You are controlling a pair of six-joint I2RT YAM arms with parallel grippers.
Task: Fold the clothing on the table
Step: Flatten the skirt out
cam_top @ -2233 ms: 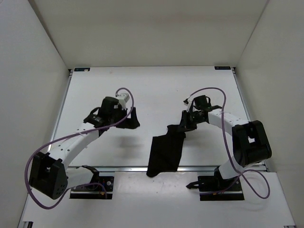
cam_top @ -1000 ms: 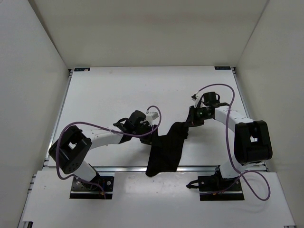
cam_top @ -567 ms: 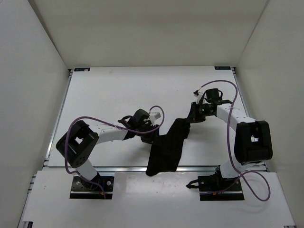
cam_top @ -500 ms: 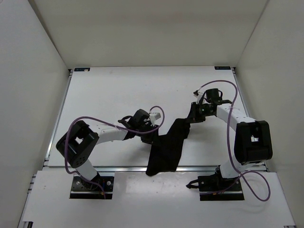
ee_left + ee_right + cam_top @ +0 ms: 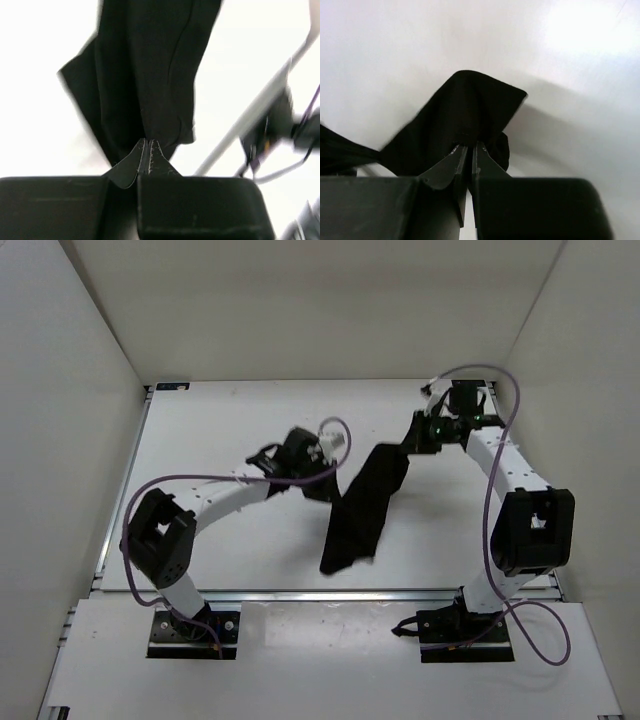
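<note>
Clothing [image 5: 365, 498]: black, limp, strung between both claws right of the surface's middle. The upper end is toward the far right corner. The tail drops toward the near edge and stops short of the silver rail [image 5: 300, 592]. Cannot tell whether the tail rests on the surface [image 5: 220, 430] or hangs just above it.

Left claw [image 5: 322, 483]: jaws pressed together, pinching a gathered fold at the garment's left edge. In the wrist view the cloth fans out from the fingertips [image 5: 140, 155].

Right claw [image 5: 415, 436]: jaws closed, clamped on a peaked corner of the fabric. The fingers [image 5: 455, 160] show only a thin slit between them.

Surroundings:
- A purple cable [image 5: 495, 475] loops off the right arm, and another runs off the left.
- Black brackets [image 5: 170, 387] sit at the far corners.
- Base plates [image 5: 190, 632] lie at the near edge.
- White walls [image 5: 60, 440] stand on three sides.
- Nothing lies between claws and cloth.

Hard to make out:
- From above, both claws' tips merge with the black fabric.
- The right side of the left wrist view is smeared. The rail and arm there are just blurs.
- Markings on the arm housings are too small to read.
</note>
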